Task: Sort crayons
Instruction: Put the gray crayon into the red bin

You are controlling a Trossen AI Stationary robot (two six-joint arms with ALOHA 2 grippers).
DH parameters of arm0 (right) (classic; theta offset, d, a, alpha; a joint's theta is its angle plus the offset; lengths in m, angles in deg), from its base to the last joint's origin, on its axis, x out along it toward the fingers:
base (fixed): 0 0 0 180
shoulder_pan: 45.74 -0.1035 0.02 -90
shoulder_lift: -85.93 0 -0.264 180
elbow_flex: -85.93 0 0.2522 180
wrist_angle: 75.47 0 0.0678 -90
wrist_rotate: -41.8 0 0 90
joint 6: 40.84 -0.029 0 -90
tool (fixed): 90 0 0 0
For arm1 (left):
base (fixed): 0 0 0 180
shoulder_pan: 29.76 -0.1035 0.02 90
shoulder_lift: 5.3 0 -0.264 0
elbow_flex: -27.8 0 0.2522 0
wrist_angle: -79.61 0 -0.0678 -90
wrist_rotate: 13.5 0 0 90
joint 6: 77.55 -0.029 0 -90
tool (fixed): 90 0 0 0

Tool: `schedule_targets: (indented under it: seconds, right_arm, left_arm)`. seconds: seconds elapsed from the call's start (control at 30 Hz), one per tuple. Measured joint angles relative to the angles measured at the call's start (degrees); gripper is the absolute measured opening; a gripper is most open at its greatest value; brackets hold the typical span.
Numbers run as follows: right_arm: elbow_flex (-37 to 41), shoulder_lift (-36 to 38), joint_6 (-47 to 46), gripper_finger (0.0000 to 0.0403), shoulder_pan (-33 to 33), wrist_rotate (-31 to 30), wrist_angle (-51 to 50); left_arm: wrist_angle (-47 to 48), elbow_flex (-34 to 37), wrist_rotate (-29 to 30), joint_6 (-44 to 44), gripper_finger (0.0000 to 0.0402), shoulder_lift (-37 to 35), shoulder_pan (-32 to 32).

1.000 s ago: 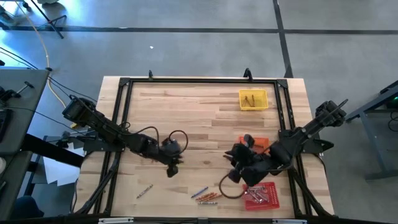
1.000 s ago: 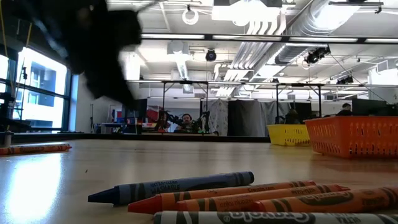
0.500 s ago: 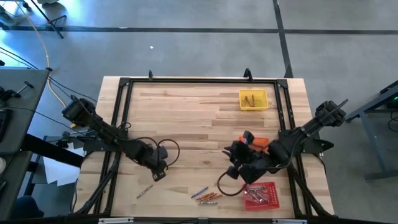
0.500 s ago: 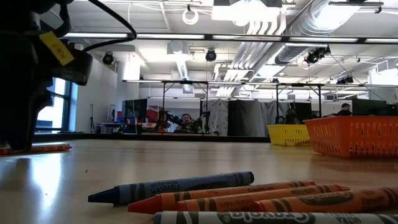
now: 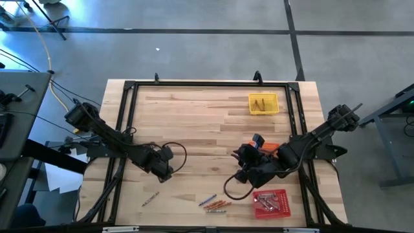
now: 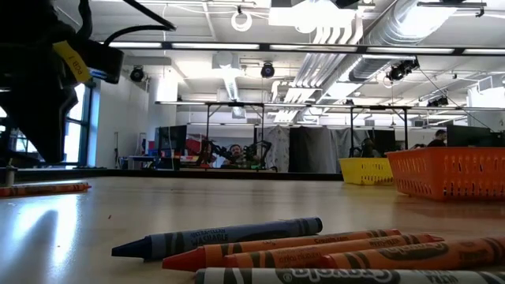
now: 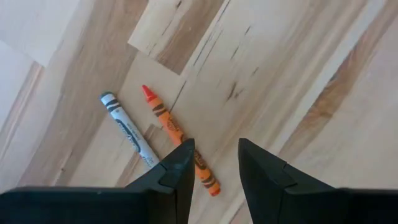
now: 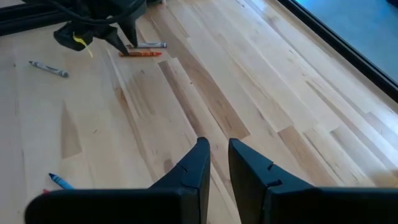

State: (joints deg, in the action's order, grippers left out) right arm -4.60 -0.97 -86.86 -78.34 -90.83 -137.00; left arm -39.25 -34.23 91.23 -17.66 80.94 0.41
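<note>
The left pincer (image 7: pixel 214 165) has swung back toward the counter's (image 5: pixel 194 116) near left, and now hangs open and empty just above two crayons (image 7: pixel 180 140), orange and grey. The right pincer (image 8: pixel 217 162), slightly parted, holds nothing, well apart from them.

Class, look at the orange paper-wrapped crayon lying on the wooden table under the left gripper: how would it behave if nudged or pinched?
The orange paper-wrapped crayon is a thin round stick lying flat, so a sideways nudge would probably roll it on the smooth wooden table. It looks stiff and light. Its pointed wax tip might chip if the open left gripper pinches there.
</note>
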Motion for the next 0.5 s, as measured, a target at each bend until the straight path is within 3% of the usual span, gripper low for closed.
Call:
schedule_targets:
  seconds: [0.5]
  right_arm:
    - [0.0,0.0,-0.1,0.0051,0.0,0.0,-0.2]
  left_arm:
    - [2.8,0.2,0.5,-0.6,0.0108,3.3,-1.4]
